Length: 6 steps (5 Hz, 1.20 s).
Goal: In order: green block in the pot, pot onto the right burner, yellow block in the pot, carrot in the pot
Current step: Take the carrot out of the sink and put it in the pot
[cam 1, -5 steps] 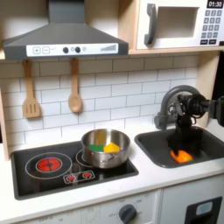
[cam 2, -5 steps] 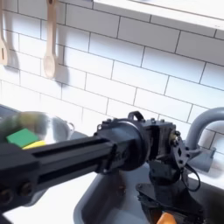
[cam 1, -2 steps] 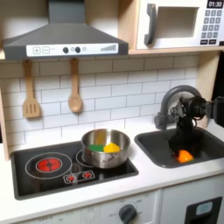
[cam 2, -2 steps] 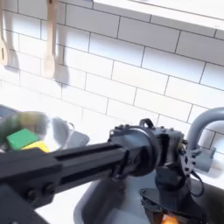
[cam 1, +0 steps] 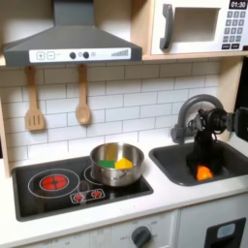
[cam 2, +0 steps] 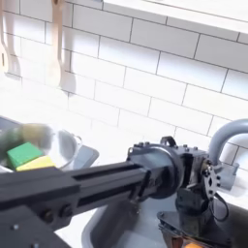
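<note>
1. Gripper [cam 1: 203, 165] down inside the sink [cam 1: 172, 167] at the first exterior view's right, black arm reaching in from the right edge, in front of the curved faucet [cam 1: 194, 104].
2. Carrot [cam 1: 203, 173] visible as an orange blob right at the fingertips, low in the basin; jaws about it, though whether clamped or not cannot be told.
3. Seen in the second exterior view as a dark mass [cam 2: 194, 218] at the bottom, with a thin orange sliver [cam 2: 165, 230] beside it; fingers blurred there.
4. Pot [cam 1: 98, 157] sitting on the right burner of the black cooktop [cam 1: 29, 199], well apart from the sink.
5. Green block [cam 1: 109, 163] and yellow block [cam 1: 124, 164] both lying inside the pot, touching side by side, green toward the first exterior view's left.
6. Left burner [cam 1: 53, 181] red-ringed and bare.
7. Two wooden utensils [cam 1: 82, 96] hanging on the white tile wall under the grey hood [cam 1: 68, 44]; microwave [cam 1: 199, 26] above the sink.
</note>
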Available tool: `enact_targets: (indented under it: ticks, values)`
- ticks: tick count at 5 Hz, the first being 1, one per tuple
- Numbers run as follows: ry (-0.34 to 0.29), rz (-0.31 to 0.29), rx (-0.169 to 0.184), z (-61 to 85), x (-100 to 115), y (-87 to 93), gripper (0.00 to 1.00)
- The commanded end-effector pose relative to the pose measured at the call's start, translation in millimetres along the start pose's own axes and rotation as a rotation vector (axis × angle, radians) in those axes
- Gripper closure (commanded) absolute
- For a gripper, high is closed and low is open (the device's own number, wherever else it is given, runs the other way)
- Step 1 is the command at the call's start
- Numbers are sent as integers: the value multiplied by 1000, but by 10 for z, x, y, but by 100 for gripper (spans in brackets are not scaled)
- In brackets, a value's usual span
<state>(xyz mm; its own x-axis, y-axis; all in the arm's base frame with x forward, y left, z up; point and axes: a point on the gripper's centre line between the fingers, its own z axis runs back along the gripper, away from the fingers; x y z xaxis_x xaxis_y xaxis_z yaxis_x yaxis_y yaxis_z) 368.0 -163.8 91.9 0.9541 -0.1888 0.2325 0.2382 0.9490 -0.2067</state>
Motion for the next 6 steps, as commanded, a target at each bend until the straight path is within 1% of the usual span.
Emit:
enact_targets:
  ticks: [1,2,3,5,6]
  values:
    - [18,-7,12,-64,35,41,0]
    - [37,-26,12,-76,-6,86,0]
    - [40,-37,18,-61,-22,69,100]
    - [37,-48,6,-30,-50,52,100]
    - [37,-70,7,22,-27,35,100]
